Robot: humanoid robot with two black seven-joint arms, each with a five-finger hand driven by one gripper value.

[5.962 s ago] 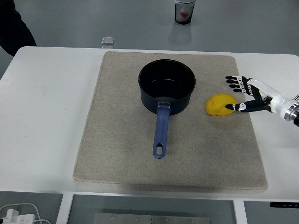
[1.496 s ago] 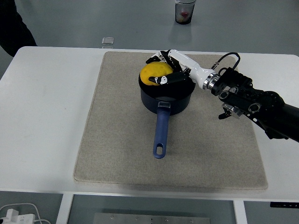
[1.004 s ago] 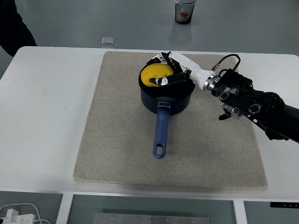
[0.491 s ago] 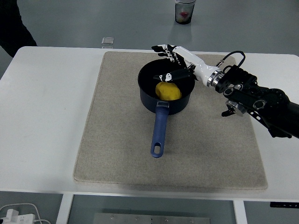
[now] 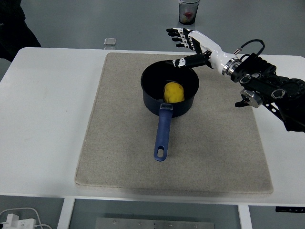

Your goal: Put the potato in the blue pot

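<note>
Head view shows my right hand above the far rim of the blue pot, fingers spread and holding nothing. Yellow potato lies inside the pot, toward the handle side, on the beige mat.

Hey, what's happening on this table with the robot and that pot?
The robot's job is to put a potato in a pot. The yellow potato now lies inside the blue pot, which stands on a beige mat. The right hand is above the pot's far rim, fingers spread, holding nothing. The left arm is not in view.
</note>
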